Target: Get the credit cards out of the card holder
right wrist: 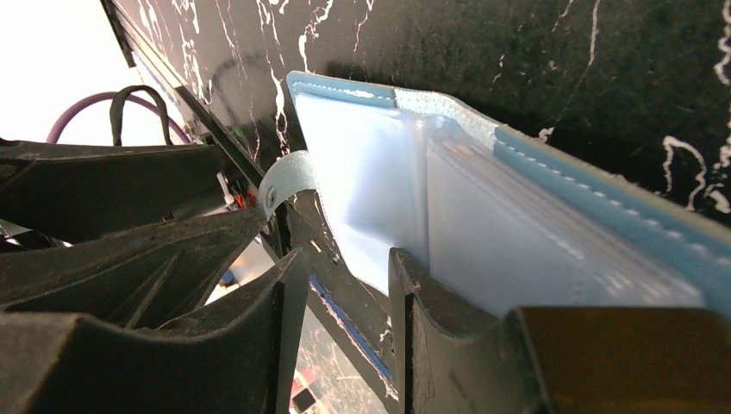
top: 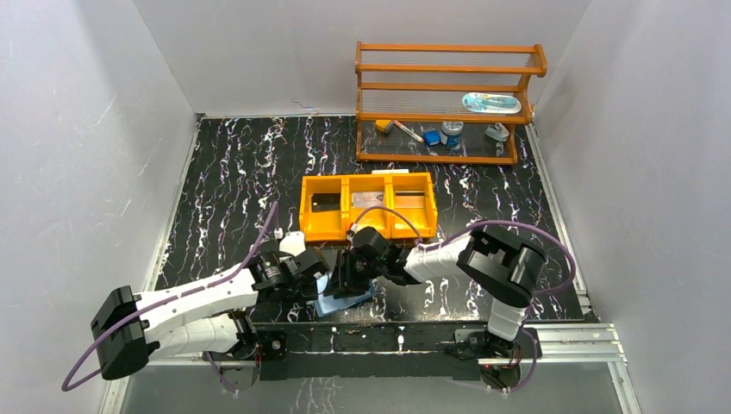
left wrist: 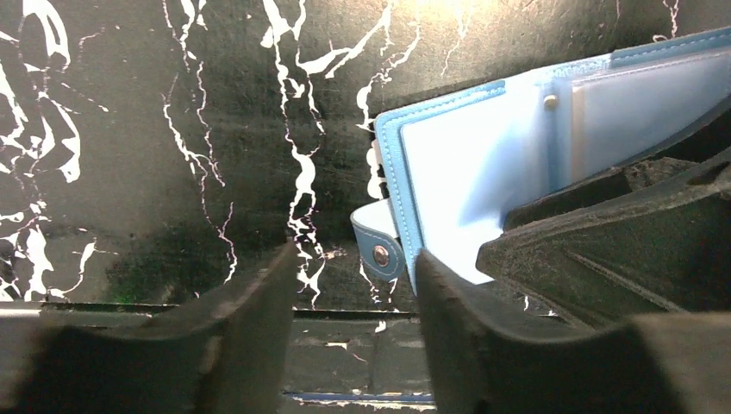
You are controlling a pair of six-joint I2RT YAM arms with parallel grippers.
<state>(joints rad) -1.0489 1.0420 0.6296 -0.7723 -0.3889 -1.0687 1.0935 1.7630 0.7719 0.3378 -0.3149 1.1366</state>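
Note:
The card holder (top: 349, 300) lies open near the table's front edge, its pale blue inside up. In the left wrist view its left leaf (left wrist: 465, 181) and snap strap (left wrist: 379, 250) sit just past my left gripper (left wrist: 355, 259), which is open with nothing between the fingers. My right gripper (right wrist: 346, 259) is open too, with one finger against the holder's clear card slots (right wrist: 534, 250). Both grippers (top: 317, 274) (top: 349, 274) meet over the holder. I cannot tell whether a credit card sits in the slots. Flat dark (top: 325, 205) and silvery (top: 369, 200) cards lie in the orange tray.
The orange three-compartment tray (top: 368, 227) stands just behind the grippers. A white box (top: 290, 243) sits by the left wrist. A wooden shelf (top: 444, 95) with small items is at the back right. The table's metal front rail (top: 414, 332) runs right below the holder.

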